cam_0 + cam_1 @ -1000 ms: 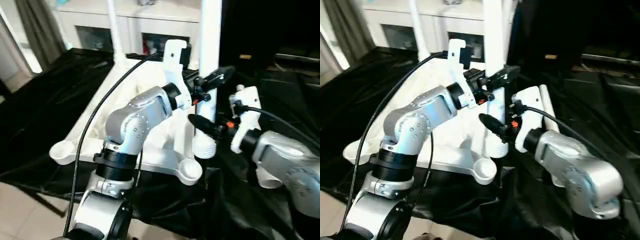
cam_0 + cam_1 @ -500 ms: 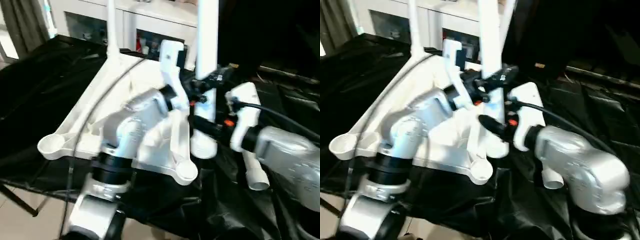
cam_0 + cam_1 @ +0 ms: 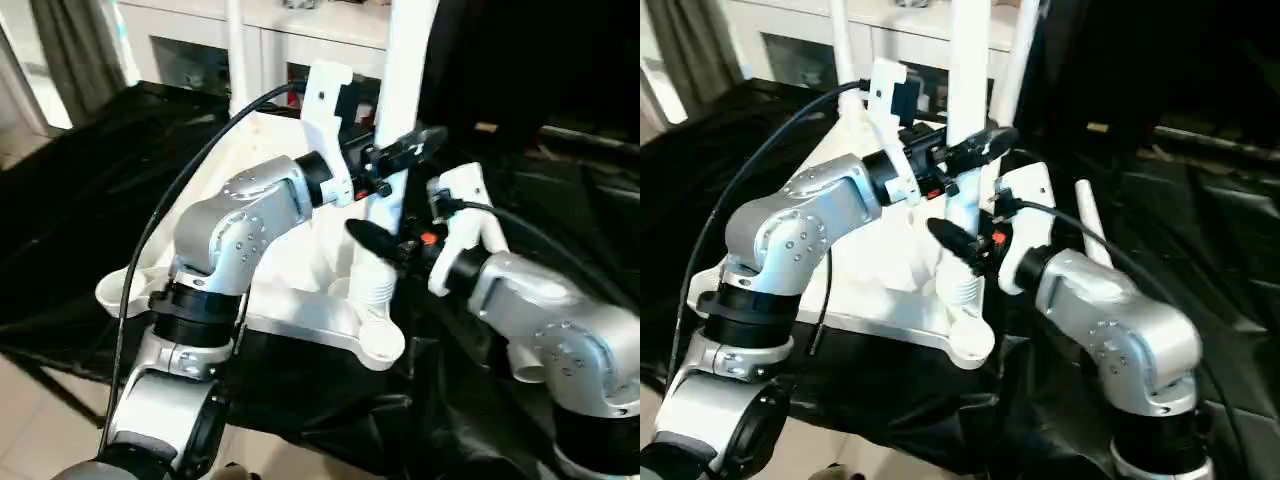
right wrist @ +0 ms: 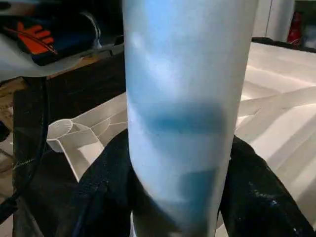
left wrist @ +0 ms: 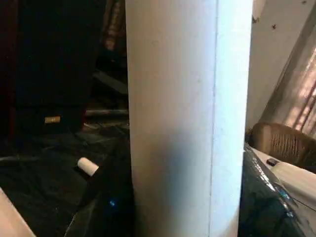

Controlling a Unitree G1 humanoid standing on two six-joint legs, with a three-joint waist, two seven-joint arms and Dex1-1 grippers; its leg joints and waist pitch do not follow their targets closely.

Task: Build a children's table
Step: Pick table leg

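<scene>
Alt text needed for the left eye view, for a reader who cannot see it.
Both grippers clamp one upright white table leg, the left gripper above the right gripper, its ribbed end just above a corner socket of the upturned white tabletop on black cloth.

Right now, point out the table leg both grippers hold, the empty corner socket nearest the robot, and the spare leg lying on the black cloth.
table leg [image 3: 400, 60], left eye view, upper shaft
corner socket [image 3: 381, 343], left eye view, rim
spare leg [image 3: 1089, 225], right eye view, mid shaft
</scene>
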